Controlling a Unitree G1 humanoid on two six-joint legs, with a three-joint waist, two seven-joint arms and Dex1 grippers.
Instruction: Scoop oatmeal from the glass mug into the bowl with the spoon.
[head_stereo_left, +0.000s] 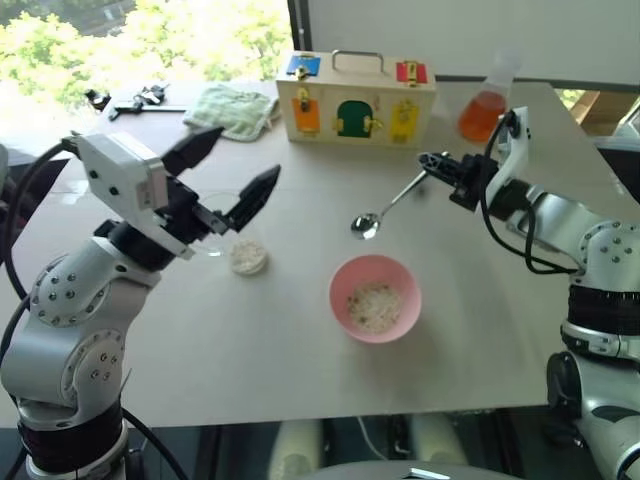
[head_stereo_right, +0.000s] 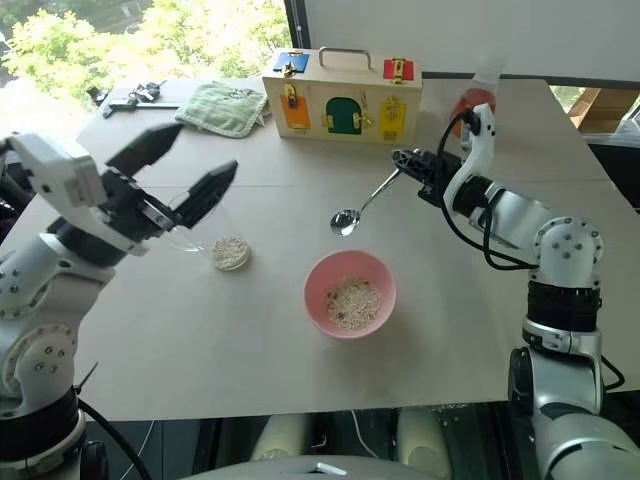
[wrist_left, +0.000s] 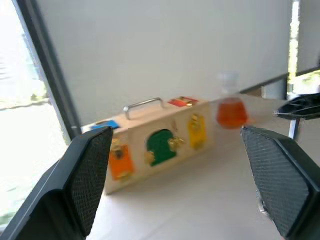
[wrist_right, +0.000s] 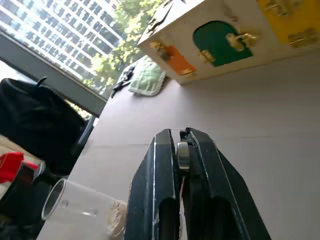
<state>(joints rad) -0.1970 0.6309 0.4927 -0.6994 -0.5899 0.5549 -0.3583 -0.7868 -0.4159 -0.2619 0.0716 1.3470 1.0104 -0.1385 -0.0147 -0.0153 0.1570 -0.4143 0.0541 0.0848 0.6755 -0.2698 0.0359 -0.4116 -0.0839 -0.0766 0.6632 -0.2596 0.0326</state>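
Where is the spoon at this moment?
In the left eye view the spoon hangs above the table on the right side, its handle clamped in the right gripper, beyond the pink bowl.

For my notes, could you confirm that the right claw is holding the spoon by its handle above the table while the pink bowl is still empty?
Not quite: the pink bowl is not empty; both eye views show pale oatmeal in it. The rest holds: the right claw holds the spoon by its handle above the table.

This looks like a test room high up in a city building. A big window shows trees, and tall buildings stand outside. A plain table holds a wooden toy box with locks.
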